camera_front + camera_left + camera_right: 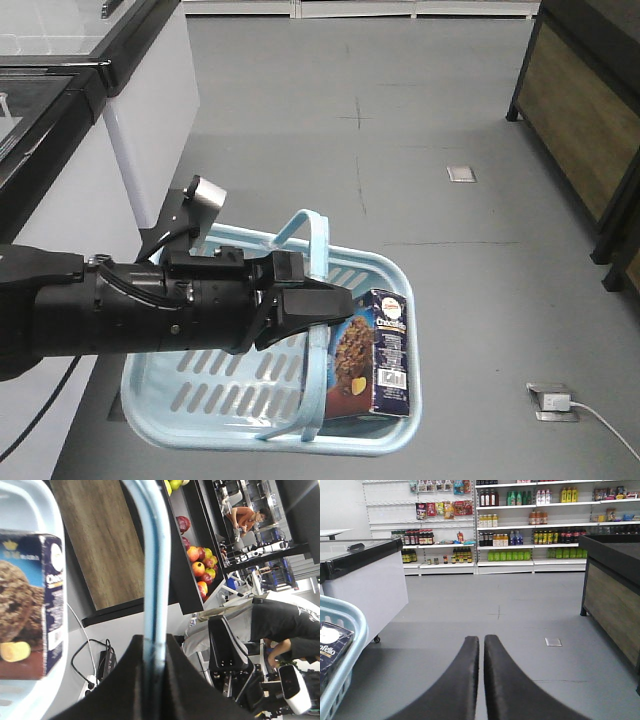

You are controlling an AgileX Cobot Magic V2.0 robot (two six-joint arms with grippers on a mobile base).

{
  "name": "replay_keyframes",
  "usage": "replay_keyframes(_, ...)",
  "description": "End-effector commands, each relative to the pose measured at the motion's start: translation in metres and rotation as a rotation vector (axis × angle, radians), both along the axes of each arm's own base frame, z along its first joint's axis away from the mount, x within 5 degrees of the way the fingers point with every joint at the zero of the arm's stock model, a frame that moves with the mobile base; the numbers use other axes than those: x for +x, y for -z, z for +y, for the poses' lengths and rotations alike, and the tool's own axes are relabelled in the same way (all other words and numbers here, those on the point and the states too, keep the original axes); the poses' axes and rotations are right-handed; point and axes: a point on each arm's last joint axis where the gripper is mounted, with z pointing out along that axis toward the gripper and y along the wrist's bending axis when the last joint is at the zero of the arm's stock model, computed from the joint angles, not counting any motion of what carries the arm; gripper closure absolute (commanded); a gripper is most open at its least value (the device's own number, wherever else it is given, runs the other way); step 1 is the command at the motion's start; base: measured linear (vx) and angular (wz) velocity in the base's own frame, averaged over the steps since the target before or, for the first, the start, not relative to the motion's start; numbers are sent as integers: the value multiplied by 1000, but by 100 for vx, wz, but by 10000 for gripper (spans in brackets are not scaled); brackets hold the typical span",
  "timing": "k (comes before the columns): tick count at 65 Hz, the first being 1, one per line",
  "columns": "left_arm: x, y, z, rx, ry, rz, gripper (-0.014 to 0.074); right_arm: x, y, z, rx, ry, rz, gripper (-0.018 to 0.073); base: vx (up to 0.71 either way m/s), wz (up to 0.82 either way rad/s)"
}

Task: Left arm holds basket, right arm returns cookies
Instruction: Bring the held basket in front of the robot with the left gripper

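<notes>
- The dark navy-and-brown cardboard cookie carton (375,355), a flat-sided box with a glossy chocolate-chip cookie picture and a barcode panel, stands upright inside the basket, just beyond and below the tips of the left pincer (350,305).
- The light blue moulded-plastic basket (200,385) has a smooth rounded rim and slotted walls; it hangs under the left pincer, and the carton sits at the end farthest from that arm.
- One thin, smooth, light blue loop handle (152,555) runs straight between the matt black pointed fingers (132,652); the left pincer is clamped onto it.
- A small rounded silver-grey tab (208,192) sticks up behind that pincer, above the thick black cylindrical wrist.
- The right pincer (481,639) shows two tapering matt black fingers pressed almost together, gripping nothing; the basket rim lies well off to its left.
- Ahead of it spreads a smooth grey floor (520,610), with a white, black-rimmed freezer chest (365,580) to the left and a wood-panelled stand (610,605) to the right.
</notes>
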Motion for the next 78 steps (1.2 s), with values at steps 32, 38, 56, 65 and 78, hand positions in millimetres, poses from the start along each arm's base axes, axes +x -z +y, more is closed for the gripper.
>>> replay_keyframes(32, -6, -24, 0, -82, 11, -32, 599, 0, -2, 0, -5, -2, -71, 570, 0, 0)
replay_keyframes(38, -6, -24, 0, -82, 11, -32, 599, 0, -2, 0, -5, -2, -71, 570, 0, 0)
replay_keyframes(56, -6, -24, 0, -82, 11, -32, 599, 0, -2, 0, -5, -2, -71, 570, 0, 0)
replay_keyframes(65, -6, -24, 0, -82, 11, -32, 599, 0, -2, 0, -5, -2, -71, 570, 0, 0)
replay_keyframes(78, -6, -24, 0, -82, 11, -32, 599, 0, -2, 0, -5, -2, -71, 570, 0, 0)
